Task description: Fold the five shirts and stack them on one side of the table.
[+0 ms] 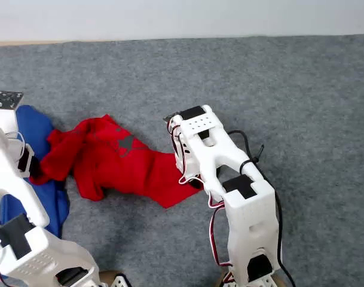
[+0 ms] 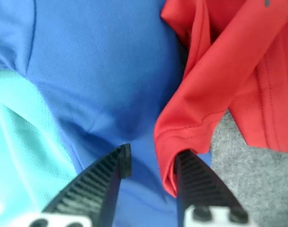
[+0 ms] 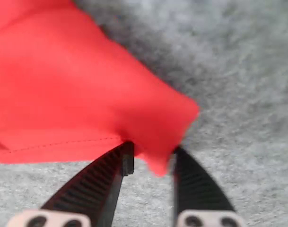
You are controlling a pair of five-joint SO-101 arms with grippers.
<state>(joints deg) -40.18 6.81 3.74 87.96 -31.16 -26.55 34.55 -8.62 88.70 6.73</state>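
Left wrist view: the left gripper (image 2: 153, 156) is hanging w/ jaws apart, gripping nothing, just over the blue shirt (image 2: 101, 71). A doubled hem of the red shirt (image 2: 229, 71) is poking into the gap, close against one finger. A turquoise cloth (image 2: 21, 142) is lying beside the blue shirt, on the side away from the red. The grey table cover (image 2: 250, 189) is showing past the red fabric.

Right wrist view: the right gripper (image 3: 153, 151) is also standing open, w/ a corner of the red shirt (image 3: 63, 85) lying between its fingers on the grey cover (image 3: 238, 71).

High view: the red shirt (image 1: 116, 161) is lying crumpled and unfolded, approx. mid-table. One end is overlapping the blue shirt (image 1: 35, 125) at the left edge under the left arm (image 1: 14, 179). The other end is reaching beneath the right arm (image 1: 229, 173). Farther back, bare cover (image 1: 289, 78) is running to the pale wall (image 1: 182, 18).
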